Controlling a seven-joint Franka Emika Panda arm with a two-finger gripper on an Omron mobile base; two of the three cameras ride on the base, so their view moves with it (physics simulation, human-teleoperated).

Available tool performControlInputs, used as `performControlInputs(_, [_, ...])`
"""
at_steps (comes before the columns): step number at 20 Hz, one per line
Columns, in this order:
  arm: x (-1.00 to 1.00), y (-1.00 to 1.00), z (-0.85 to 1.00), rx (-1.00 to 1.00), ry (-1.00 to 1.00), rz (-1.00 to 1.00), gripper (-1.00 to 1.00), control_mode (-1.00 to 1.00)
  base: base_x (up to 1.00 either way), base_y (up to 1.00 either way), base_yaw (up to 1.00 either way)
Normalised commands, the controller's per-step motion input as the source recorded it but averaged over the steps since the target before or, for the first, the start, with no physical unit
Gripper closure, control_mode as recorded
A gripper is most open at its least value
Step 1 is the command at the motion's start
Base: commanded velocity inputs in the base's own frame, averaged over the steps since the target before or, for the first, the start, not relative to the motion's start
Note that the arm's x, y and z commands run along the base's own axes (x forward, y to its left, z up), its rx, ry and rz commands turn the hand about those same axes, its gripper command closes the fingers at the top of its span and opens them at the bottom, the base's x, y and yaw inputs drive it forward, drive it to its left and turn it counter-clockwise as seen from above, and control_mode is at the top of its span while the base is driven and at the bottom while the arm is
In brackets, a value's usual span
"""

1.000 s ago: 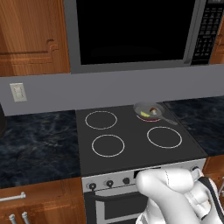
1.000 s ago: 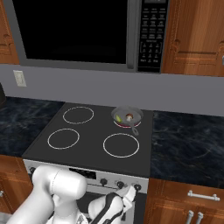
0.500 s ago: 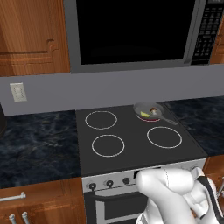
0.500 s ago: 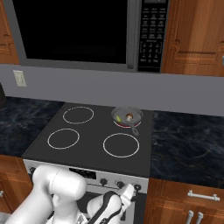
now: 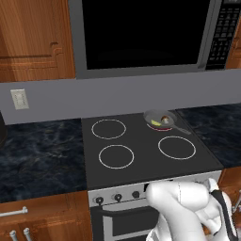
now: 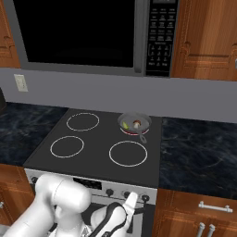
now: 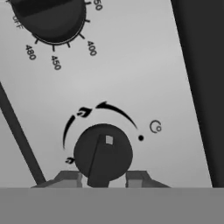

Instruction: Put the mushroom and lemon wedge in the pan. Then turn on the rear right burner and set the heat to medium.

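Mushroom (image 6: 137,124) and lemon wedge (image 6: 127,125) sit in the pan (image 6: 134,123) on the rear right burner (image 6: 134,131), so gripper (image 7: 103,178) is low at the stove front, fingers open around the burner knob (image 7: 103,153) to turn it.

We see pan (image 6: 134,123) on rear right burner (image 6: 135,130) of stove (image 6: 95,155), mushroom (image 6: 137,123) and lemon wedge (image 6: 125,125) in it, microwave (image 6: 88,34) above, knob (image 7: 103,153) just before gripper (image 7: 103,177).

Home kitchen — stove (image 5: 141,160), microwave (image 5: 146,35), wood cabinets (image 6: 206,39)
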Motion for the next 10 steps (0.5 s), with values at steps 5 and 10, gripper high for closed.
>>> performControlInputs(5, [-0.12,0.00,0.00,-0.32,0.00,0.00,1.00,-1.00,0.00,0.00,0.00])
performControlInputs(10, [-0.14,0.00,0.00,-0.33,-0.01,0.00,1.00,-1.00,0.00,0.00,0.00])
